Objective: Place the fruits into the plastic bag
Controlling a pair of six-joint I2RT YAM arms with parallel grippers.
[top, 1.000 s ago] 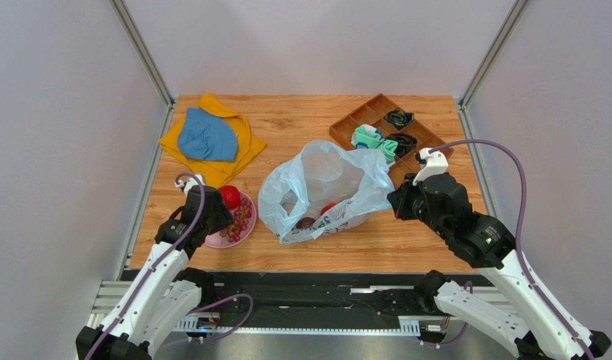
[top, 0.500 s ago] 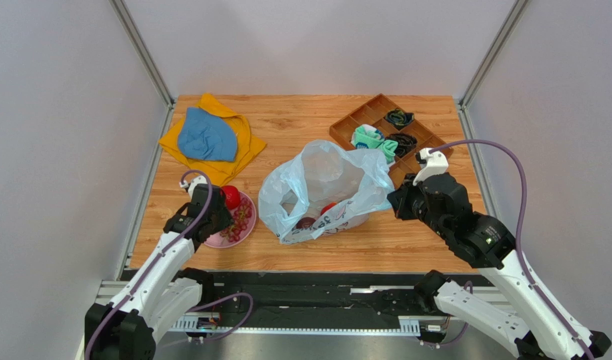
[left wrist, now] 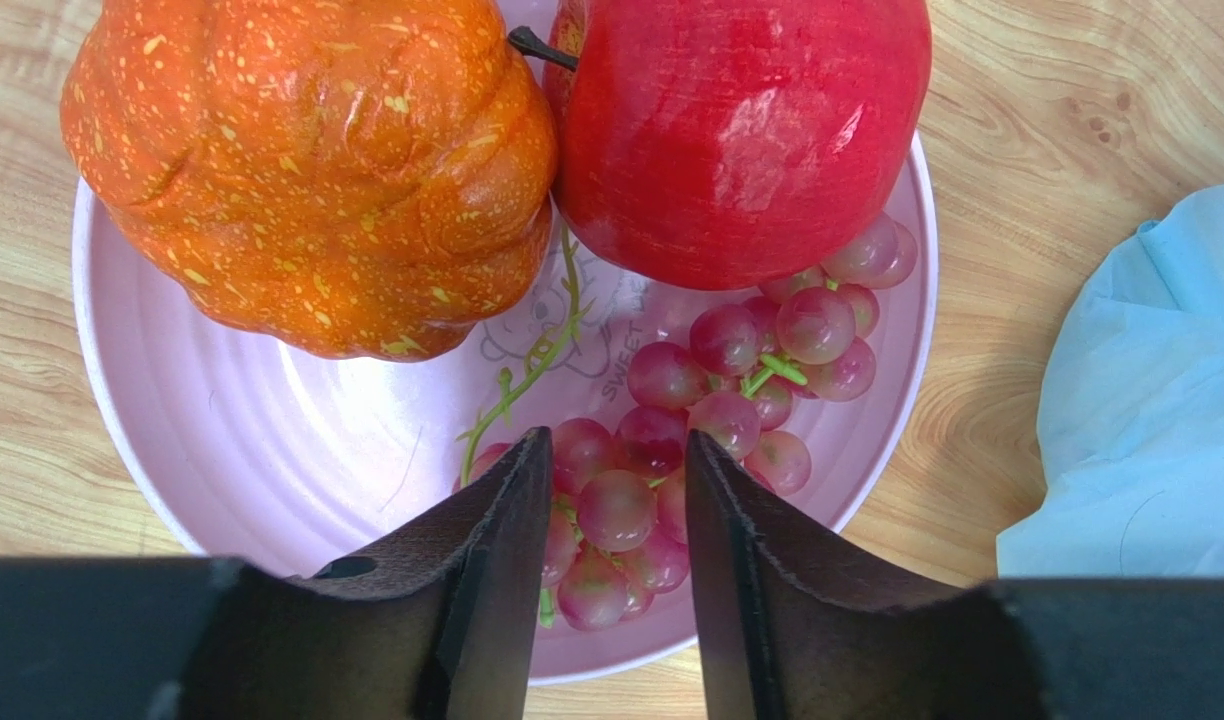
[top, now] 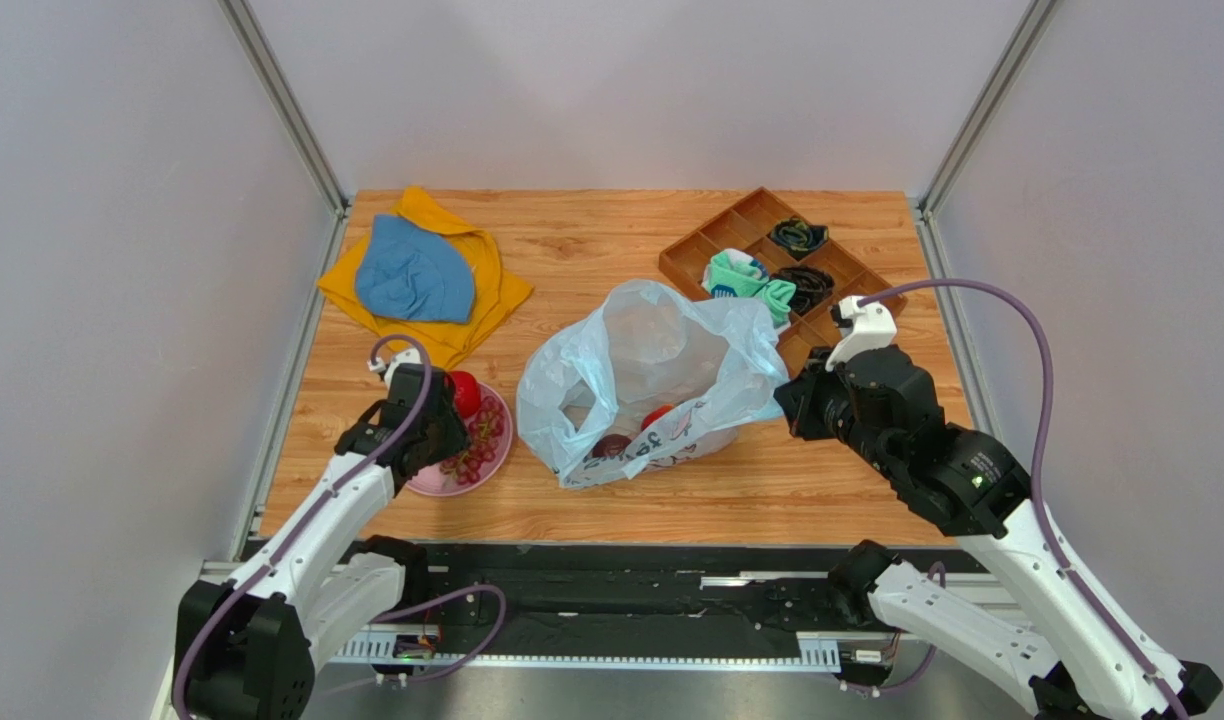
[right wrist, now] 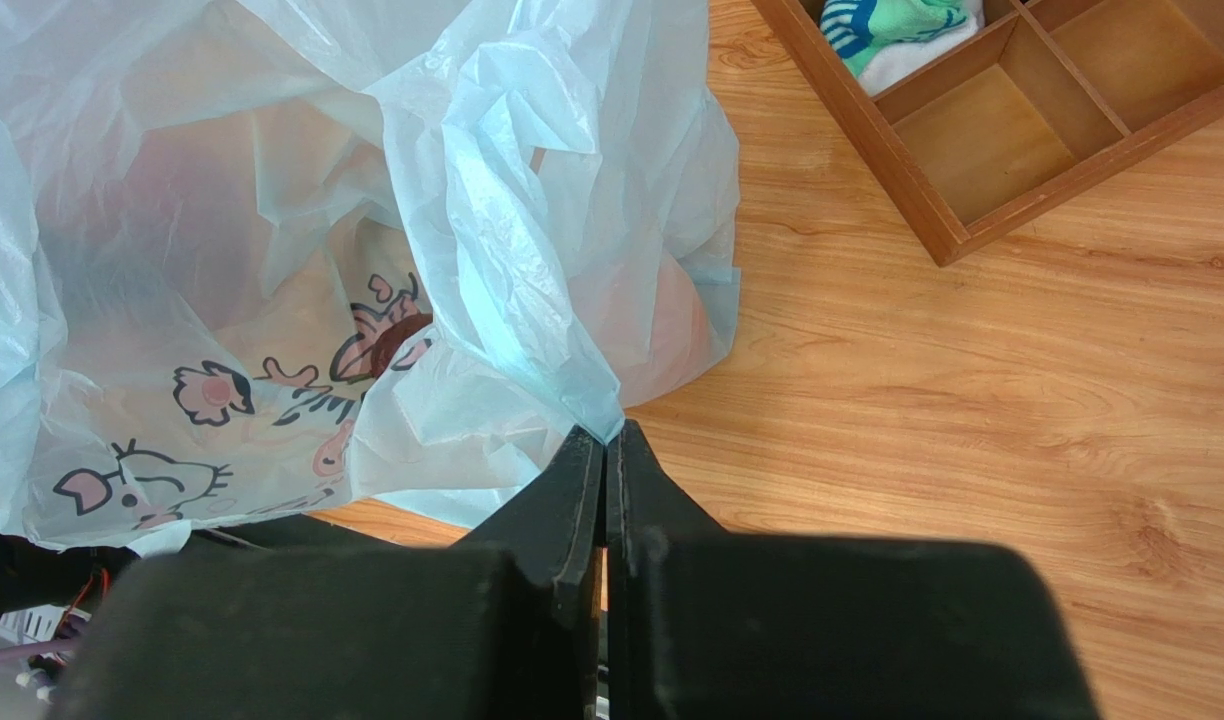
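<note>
- Hovering low over the pink plate, the left claw has its fingers apart, straddling part of the bunch of grapes without yet closing on it.
- Over the last second the left arm has edged in over the plate, so picking up the grapes looks like the step in hand.
- A small pumpkin and a red apple sit side by side on the far half of the plate, touching the grapes.
- The right claw is clamped on a corner of the plastic bag and has not moved; the mouth stands open near the middle of the bench.
- A dark plum and a red fruit show through the bag, so roughly three fruits remain.
</note>
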